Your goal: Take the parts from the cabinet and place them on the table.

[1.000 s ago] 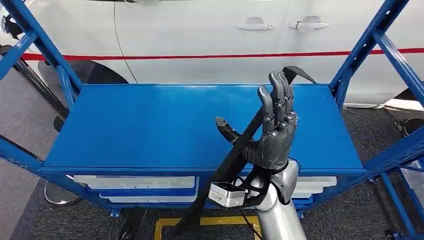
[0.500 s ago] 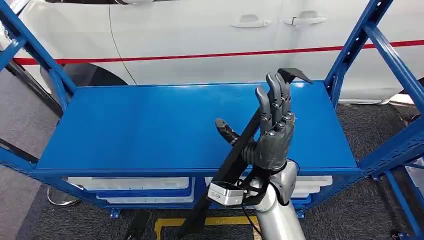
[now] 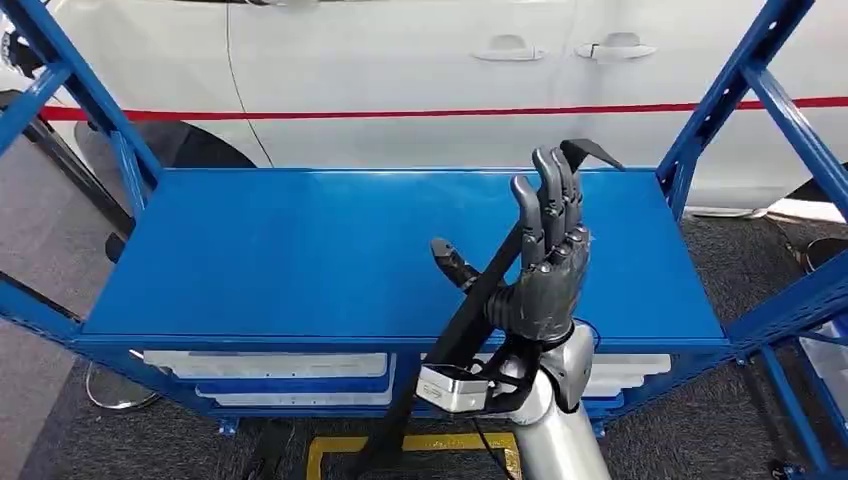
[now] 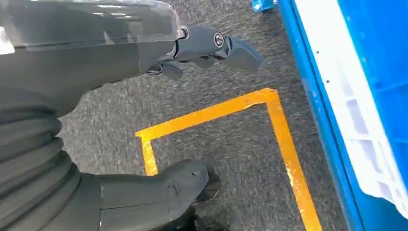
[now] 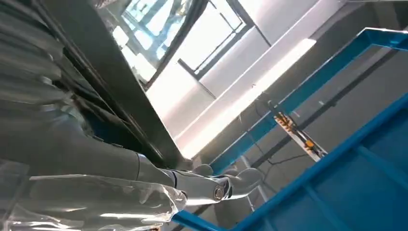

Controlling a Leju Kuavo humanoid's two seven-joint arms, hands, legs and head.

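My right hand (image 3: pixel 545 270) is raised upright over the front of the blue shelf top (image 3: pixel 300 250), its fingers straight and its thumb out to the side. A long black strip (image 3: pixel 452 343) lies in the fork between the thumb and the fingers. The strip slants from below the shelf's front edge up past the fingertips, its bent tip over the far side of the shelf. In the right wrist view the strip (image 5: pixel 110 82) runs as a dark bar beside the right hand (image 5: pixel 96 159). My left hand (image 4: pixel 96 72) hangs by my side over the floor, fingers apart and holding nothing.
Blue slanted uprights (image 3: pixel 720 100) frame the shelf at both ends. White trays (image 3: pixel 270 365) sit on the level below. A white car (image 3: pixel 400 70) stands close behind the rack. Yellow tape (image 4: pixel 284 139) marks the grey carpet by the rack's foot.
The whole picture shifted a little left and back right, so the camera moved. My right hand and the strip keep the same pose over the shelf.
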